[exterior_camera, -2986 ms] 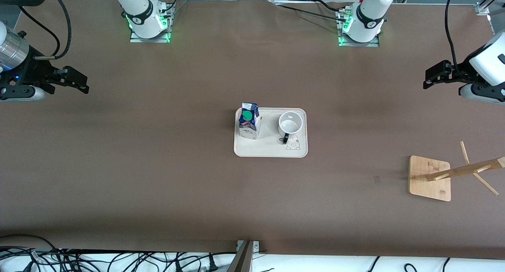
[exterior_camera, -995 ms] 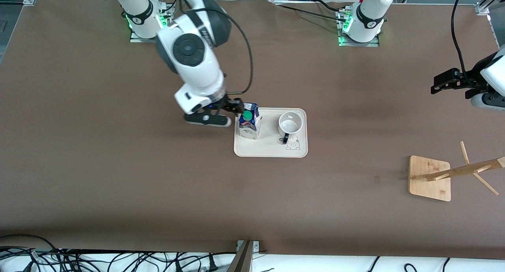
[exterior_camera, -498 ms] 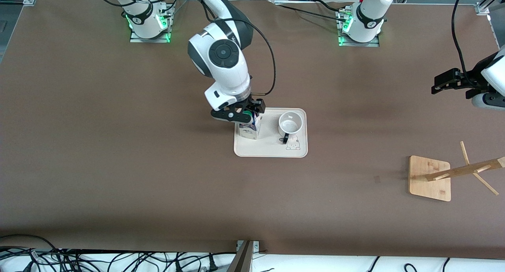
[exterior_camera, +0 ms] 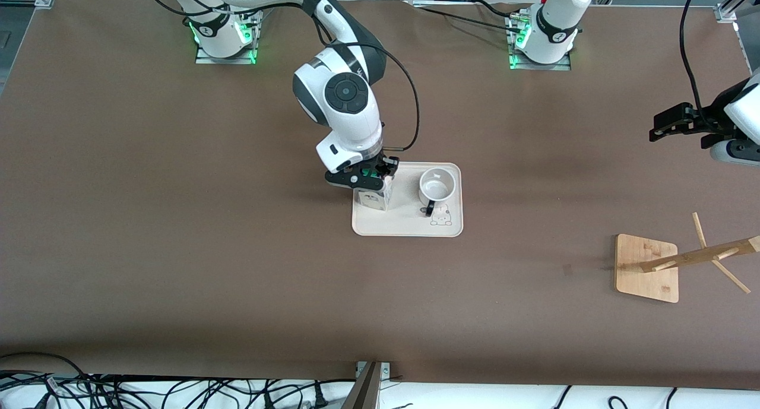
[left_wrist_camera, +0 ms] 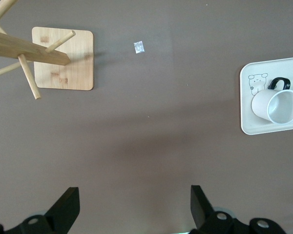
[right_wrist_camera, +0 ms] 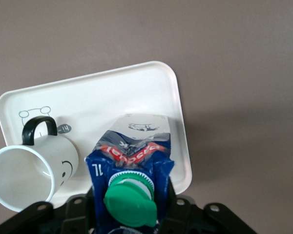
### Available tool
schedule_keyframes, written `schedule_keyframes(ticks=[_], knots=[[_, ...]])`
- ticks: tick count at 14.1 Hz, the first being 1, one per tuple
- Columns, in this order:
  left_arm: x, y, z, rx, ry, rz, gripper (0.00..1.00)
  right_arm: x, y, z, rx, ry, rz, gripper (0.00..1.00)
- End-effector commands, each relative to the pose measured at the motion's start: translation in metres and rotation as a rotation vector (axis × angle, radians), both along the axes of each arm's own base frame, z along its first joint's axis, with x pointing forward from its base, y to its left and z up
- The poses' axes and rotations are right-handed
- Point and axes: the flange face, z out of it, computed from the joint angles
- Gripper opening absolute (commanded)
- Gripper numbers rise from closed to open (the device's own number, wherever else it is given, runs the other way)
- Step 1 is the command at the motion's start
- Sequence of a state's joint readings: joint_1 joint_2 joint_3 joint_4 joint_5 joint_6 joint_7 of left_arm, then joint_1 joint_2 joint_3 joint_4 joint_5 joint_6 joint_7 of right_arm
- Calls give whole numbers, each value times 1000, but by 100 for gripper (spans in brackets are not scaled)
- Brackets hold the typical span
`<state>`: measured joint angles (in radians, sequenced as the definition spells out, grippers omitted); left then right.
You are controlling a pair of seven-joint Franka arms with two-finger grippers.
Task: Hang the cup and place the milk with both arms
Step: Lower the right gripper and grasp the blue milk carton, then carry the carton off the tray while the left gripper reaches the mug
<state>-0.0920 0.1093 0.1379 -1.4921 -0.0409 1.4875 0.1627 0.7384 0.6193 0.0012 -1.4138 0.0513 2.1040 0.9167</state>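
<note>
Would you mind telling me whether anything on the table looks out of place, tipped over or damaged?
Nothing is spilled or tipped. The one oddity is the blue-and-white milk carton: its gable top looks creased and crumpled above the green cap. It stands upright on the cream tray beside the upright white mug. A small pale scrap lies on the brown table near the wooden rack.

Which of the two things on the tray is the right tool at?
The milk: the right tool is down over its top, while the cup stands beside it untouched.
</note>
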Motion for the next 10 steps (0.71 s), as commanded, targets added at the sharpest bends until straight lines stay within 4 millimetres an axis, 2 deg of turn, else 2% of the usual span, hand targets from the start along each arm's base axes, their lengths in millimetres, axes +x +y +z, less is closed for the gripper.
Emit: schedule_keyframes(ticks=[1, 2, 3, 5, 6, 8, 9, 10], knots=[[6, 1, -8, -5, 15, -17, 100, 9, -21, 38, 1, 15, 0, 25], [7, -2, -10, -13, 18, -21, 100, 12, -32, 50, -12, 30, 16, 25], [8, -7, -14, -15, 23, -28, 100, 19, -53, 71, -19, 41, 50, 25], [17, -19, -33, 2, 56, -40, 100, 34, -100, 97, -36, 74, 132, 25], [17, -29, -35, 1, 59, -58, 100, 41, -125, 108, -22, 100, 175, 25], [20, -55, -48, 2, 84, -102, 100, 61, -188, 117, -26, 128, 233, 26], [19, -76, -50, 3, 87, -137, 100, 65, -217, 117, -33, 148, 270, 26], [21, -100, -64, 2, 110, -172, 100, 68, -245, 112, -29, 168, 290, 26]])
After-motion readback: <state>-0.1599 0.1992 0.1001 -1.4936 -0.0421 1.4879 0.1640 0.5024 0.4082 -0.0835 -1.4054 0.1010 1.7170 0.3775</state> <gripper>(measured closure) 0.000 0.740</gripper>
